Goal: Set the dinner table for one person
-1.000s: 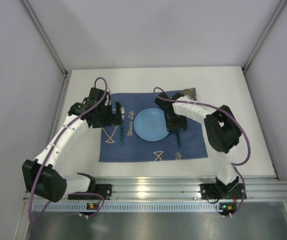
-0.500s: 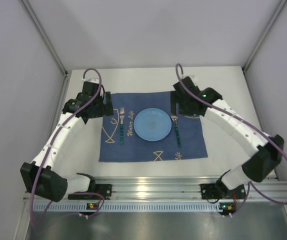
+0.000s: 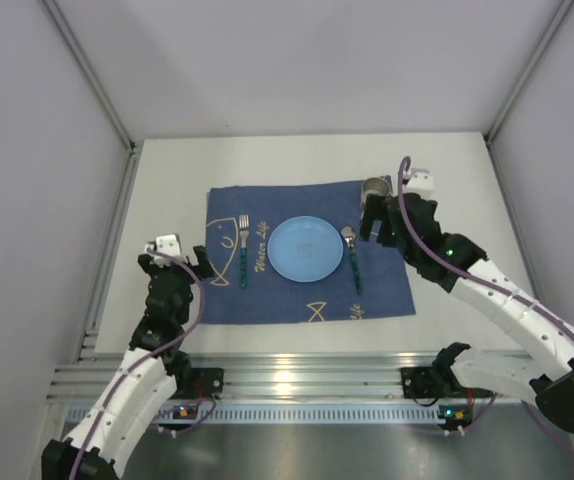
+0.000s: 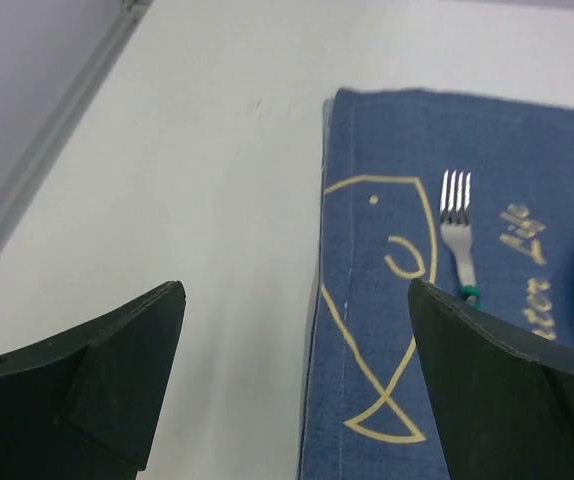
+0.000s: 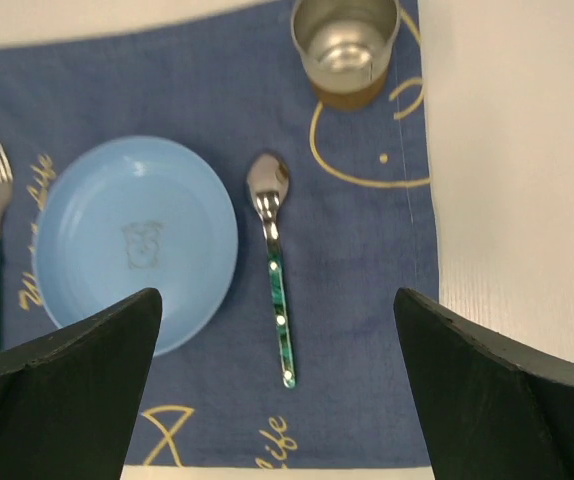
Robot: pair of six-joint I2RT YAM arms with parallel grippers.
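Top external view, place setting, my entry from the remote console. Item one: white surface (image 3: 297,160), the dinner table itself, filling the floor of the enclosure ahead of both arm bases and carrying everything listed below. Item two: dark blue cloth with yellow fish drawings (image 3: 277,300), lying flat in the middle of it. Item three: light blue plate (image 3: 307,250), at the centre of the cloth, nothing on it. Item four: fork (image 3: 244,250), green handle, on the cloth just beside the plate's left, tines pointing away from the arms. Item five: spoon (image 3: 352,262), matching green handle, just beside the plate's right, bowl at the far end. Item six: metal cup (image 3: 374,188), upright and apparently empty, on the cloth's far right corner. Left pincer (image 3: 175,262): jaws spread wide, nothing between them, over bare surface just beside the cloth's left edge. Right pincer (image 3: 382,225): jaws likewise spread and holding nothing, raised above the right side of the cloth near the cup and spoon; its wrist camera looks down on plate, spoon and cup with no contact. Assessment: I judge the setting essentially done, with cloth, plate, fork, spoon and cup each in a sensible place. I see no knife or napkin anywhere, and nothing waiting off the cloth, so what remains is probably only parking the arms.
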